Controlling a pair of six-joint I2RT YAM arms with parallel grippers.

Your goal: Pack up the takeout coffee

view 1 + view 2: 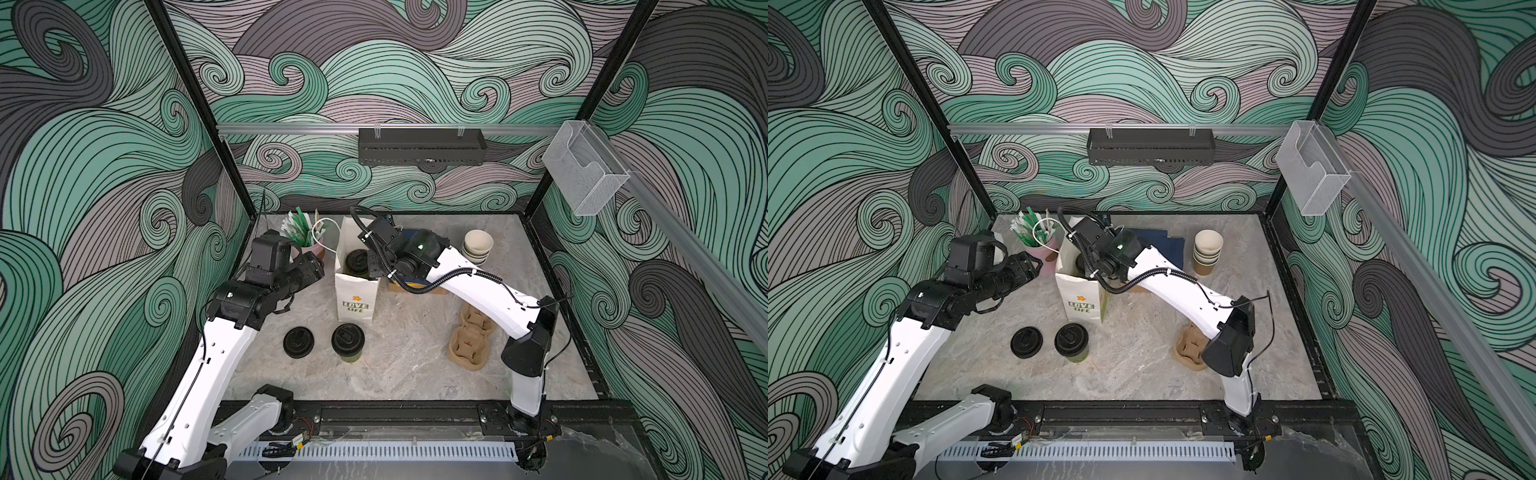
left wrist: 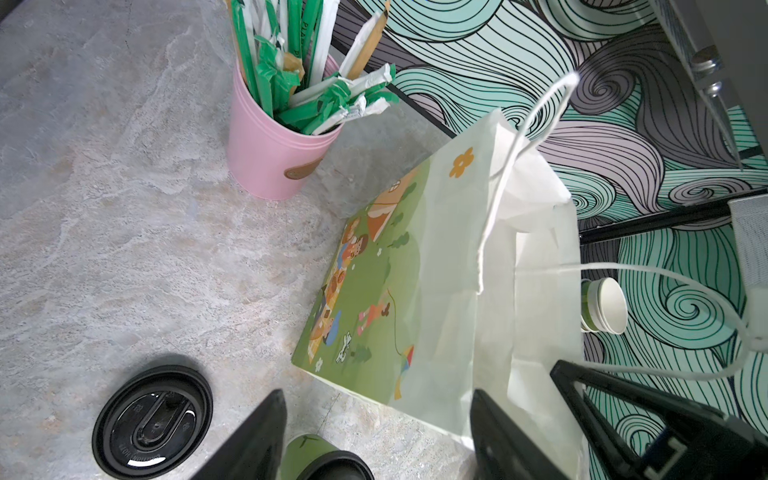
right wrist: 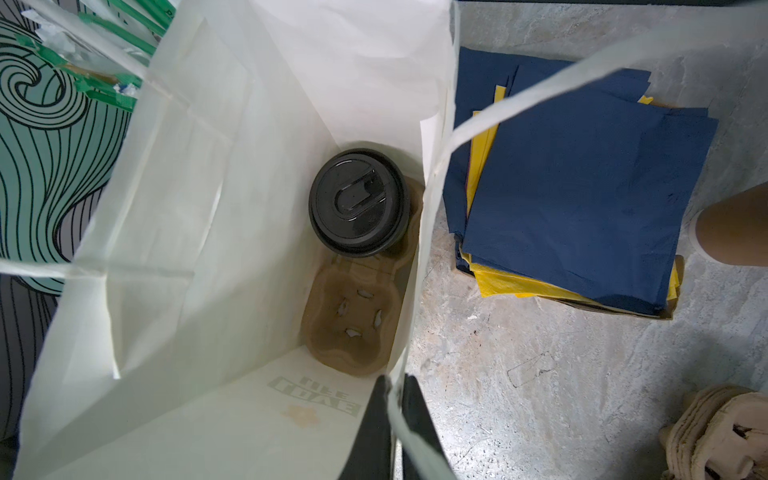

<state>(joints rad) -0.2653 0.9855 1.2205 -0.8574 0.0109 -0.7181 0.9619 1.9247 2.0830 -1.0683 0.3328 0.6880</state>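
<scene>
The right gripper (image 3: 392,419) pinches the bag (image 3: 187,208) by its rim and the left gripper (image 2: 378,399) is open beside it; with the first cup (image 3: 359,203) seated in the carrier (image 3: 353,320) inside and the second cup (image 1: 348,341) outside on the table (image 1: 415,353), a hard tug could topple the bag.
</scene>
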